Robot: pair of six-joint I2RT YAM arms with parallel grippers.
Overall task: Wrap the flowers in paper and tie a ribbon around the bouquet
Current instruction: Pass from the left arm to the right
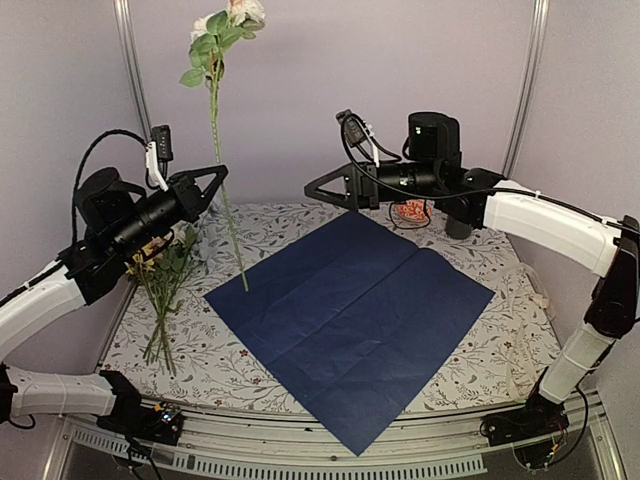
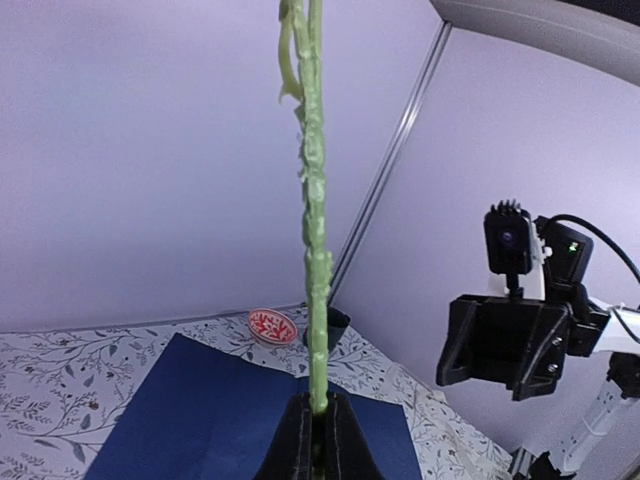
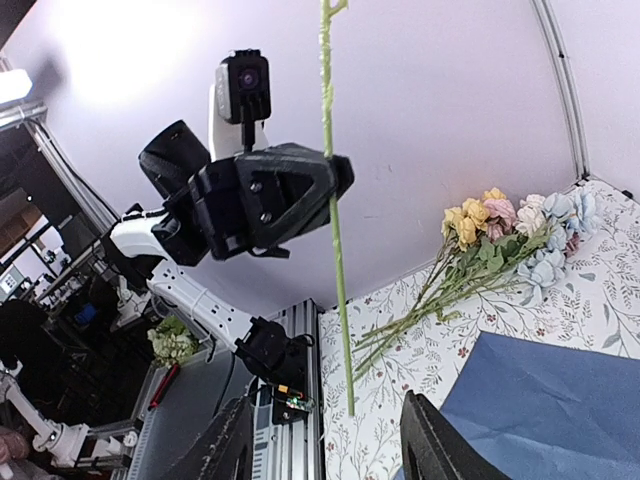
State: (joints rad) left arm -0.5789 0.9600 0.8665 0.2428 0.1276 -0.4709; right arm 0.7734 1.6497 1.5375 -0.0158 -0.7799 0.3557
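Observation:
My left gripper (image 1: 220, 187) is shut on the thin green stem of a single flower (image 1: 240, 12), held upright above the table's left side. In the left wrist view the stem (image 2: 316, 250) rises from between the closed fingertips (image 2: 300, 425). The paper (image 1: 350, 320) lies flat, navy face up, in the middle of the table. The other flowers (image 1: 165, 290) lie in a bunch at the left edge. My right gripper (image 1: 312, 190) hovers open over the paper's far corner, facing the stem (image 3: 335, 220) and well apart from it. The ribbon lies along the table's right side.
A small red patterned dish (image 1: 413, 211) and a dark cup (image 1: 458, 225) stand at the back right, behind the right arm. The white leaf-printed tablecloth (image 1: 480, 340) shows around the paper. Metal frame posts (image 1: 130, 60) stand at the back corners.

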